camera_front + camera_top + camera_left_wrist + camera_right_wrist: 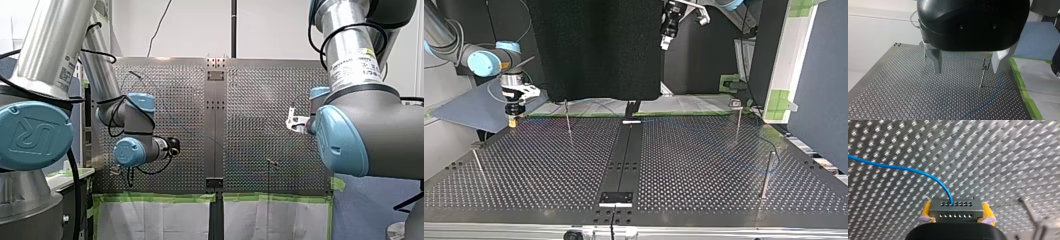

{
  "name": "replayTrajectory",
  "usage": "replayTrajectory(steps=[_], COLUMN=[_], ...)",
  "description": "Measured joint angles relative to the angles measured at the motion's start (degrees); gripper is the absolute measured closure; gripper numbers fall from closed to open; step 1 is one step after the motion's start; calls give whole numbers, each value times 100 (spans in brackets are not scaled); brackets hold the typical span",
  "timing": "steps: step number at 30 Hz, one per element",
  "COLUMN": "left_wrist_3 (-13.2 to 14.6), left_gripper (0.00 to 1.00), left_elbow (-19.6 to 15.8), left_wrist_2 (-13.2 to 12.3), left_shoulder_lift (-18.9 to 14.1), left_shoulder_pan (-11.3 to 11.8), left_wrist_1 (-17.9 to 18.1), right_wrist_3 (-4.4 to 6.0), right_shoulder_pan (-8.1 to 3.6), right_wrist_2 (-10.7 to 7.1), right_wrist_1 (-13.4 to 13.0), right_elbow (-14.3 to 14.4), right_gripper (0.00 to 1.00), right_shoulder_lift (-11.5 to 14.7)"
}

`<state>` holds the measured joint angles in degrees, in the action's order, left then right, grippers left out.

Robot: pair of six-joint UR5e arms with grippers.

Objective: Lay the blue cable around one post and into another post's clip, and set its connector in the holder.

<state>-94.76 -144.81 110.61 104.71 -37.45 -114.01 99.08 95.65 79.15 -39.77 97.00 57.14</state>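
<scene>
In the right wrist view my right gripper has its yellow pads shut on a grey connector block with rows of small holes, held just above the perforated plate. The blue cable leaves the block's top and curves away over the plate. In the top view this gripper hangs at the plate's far left corner. My left gripper is open and empty, high over the plate. Below it stands a thin post with a clip, and the blue cable runs past the post's foot.
Several thin posts stand on the perforated table: one near my right gripper, two at the top view's right, one leaning at the left. A dark centre strip ends in a small bracket. Green tape marks the edge.
</scene>
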Motion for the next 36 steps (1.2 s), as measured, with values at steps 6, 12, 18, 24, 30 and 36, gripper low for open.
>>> replayTrajectory(steps=[6, 12, 18, 24, 30, 36], left_wrist_3=[10, 33, 41, 88, 97, 98], left_gripper=[0, 0, 0, 0, 0, 0], left_elbow=[65, 112, 115, 120, 127, 126], left_wrist_2=[8, 21, 64, 102, 104, 105], left_shoulder_lift=[0, 0, 0, 0, -1, -1], left_shoulder_pan=[4, 14, 17, 38, 57, 59], left_wrist_1=[-99, -181, -242, -326, -357, -367], right_wrist_3=[-72, -120, -138, -143, -145, -129], right_shoulder_pan=[94, 125, 119, 101, 66, 18], right_wrist_2=[9, 109, 155, 165, 172, 180], right_wrist_1=[44, 121, 215, 241, 300, 396], right_elbow=[0, -1, -2, -5, -6, -8], right_gripper=[95, 95, 95, 95, 95, 95], right_shoulder_lift=[248, 488, 663, 693, 771, 973])
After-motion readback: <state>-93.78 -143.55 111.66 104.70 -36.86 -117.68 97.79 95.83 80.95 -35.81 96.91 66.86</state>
